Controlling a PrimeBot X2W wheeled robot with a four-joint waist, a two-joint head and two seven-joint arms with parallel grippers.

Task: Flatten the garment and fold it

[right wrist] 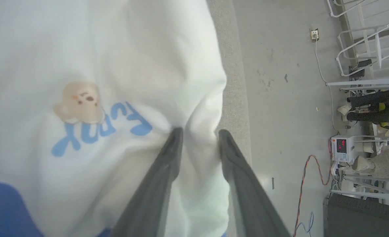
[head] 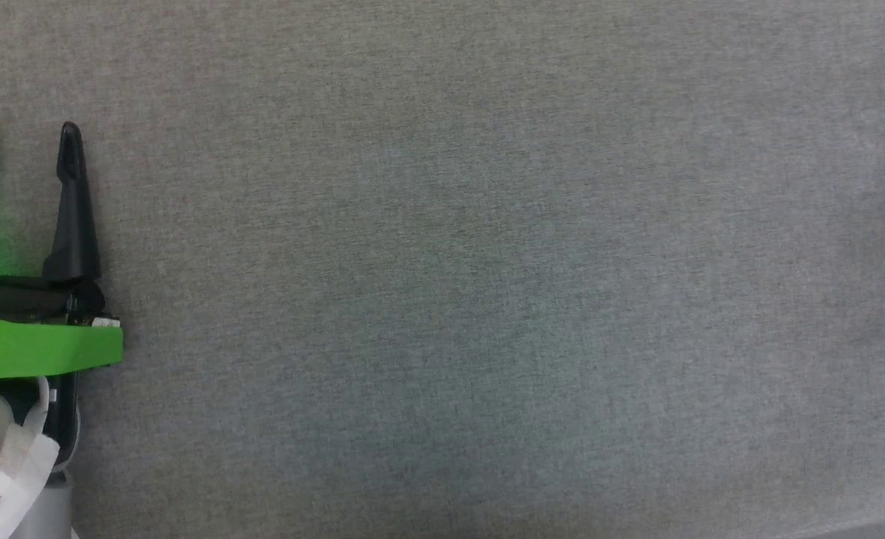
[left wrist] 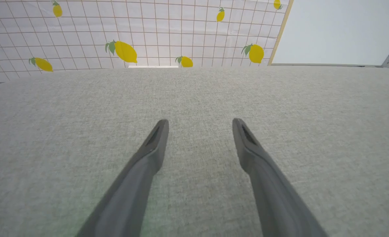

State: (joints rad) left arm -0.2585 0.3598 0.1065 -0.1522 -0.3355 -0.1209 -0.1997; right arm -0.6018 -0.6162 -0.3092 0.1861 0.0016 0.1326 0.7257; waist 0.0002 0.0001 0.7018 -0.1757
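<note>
Toward the left side of the grey fabric-covered tabletop (head: 487, 262), as seen from the head: the left gripper (head: 25, 142), low over bare cloth, with a bright green band (head: 38, 348) across its wrist. Spread wide, fingers (left wrist: 148, 158) aimed at the tabletop's far edge, holding nothing. Beyond that far edge: a checked sheet (left wrist: 125, 51) printed with yellow lemons and, to its right, a plain white panel (left wrist: 329, 29).

Down on the garment (right wrist: 82, 49): the right gripper (right wrist: 199, 133), part-way apart, with a raised fold of white fabric between the tips and puckers drawn toward them. Pinched or merely lying in the gap: cannot tell.

As for the garment: on the tabletop, white body up close to one edge, with just a narrow grey strip left bare before the drop to the floor (right wrist: 280, 98). Light-blue "Funny" lettering (right wrist: 102, 131) just beside the right gripper's tips, with a small tan bear face (right wrist: 81, 102) touching the letters. A royal-blue part (right wrist: 3, 210) next to the white body, off to one side of the gripper's base.

On the floor, well apart from the tabletop: an orange cable (right wrist: 304, 174), a small unit (right wrist: 342, 146) with a red display, white metal racks (right wrist: 362, 39).
</note>
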